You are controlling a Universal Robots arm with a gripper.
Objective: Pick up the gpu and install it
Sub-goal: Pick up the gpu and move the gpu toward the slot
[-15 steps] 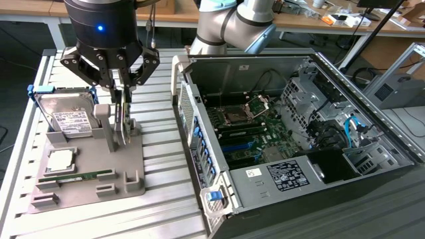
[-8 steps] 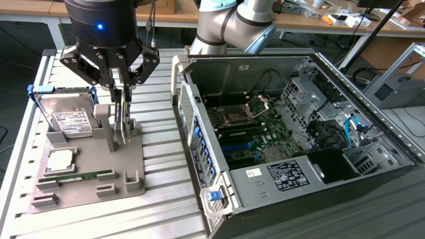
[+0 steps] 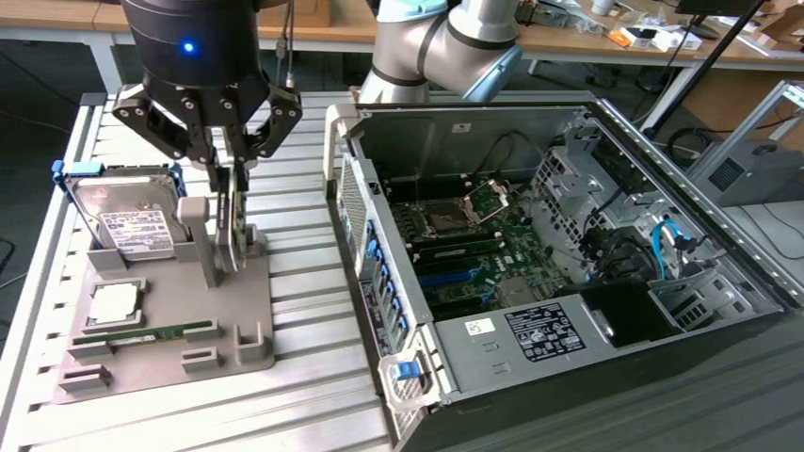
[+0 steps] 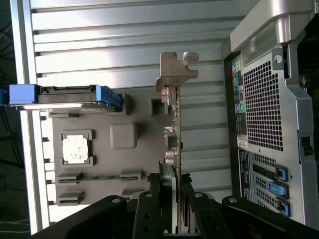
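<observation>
I have the end effector [image 3: 230, 162] down over the gray holder tray [image 3: 251, 325], which sits on the slatted worktop [image 3: 308, 282] at about nine o'clock from the open computer case [image 3: 440, 141] in the exterior view. The gpu [image 3: 232, 231] stands on edge in the tray's slot, and the end effector is clamped on its upper edge, one finger on each face.

From the wrist view I see the gpu [image 4: 177, 144] edge-on, running away from the end effector [image 4: 177, 191], with the fingers [image 4: 167, 186] pressed against both sides and its silver bracket [image 4: 175, 69] at the far end. Its lower edge looks seated in the tray, but I cannot tell whether it has left the slot.

In the exterior view, a hard drive [image 3: 126, 215] leans in the tray at about ten o'clock from the gpu. A square processor chip [image 3: 116, 301] lies at about eight o'clock, with a green RAM stick [image 3: 145, 334] just past it. The case's perforated rear panel [image 4: 269, 109] stands just beside the tray.
</observation>
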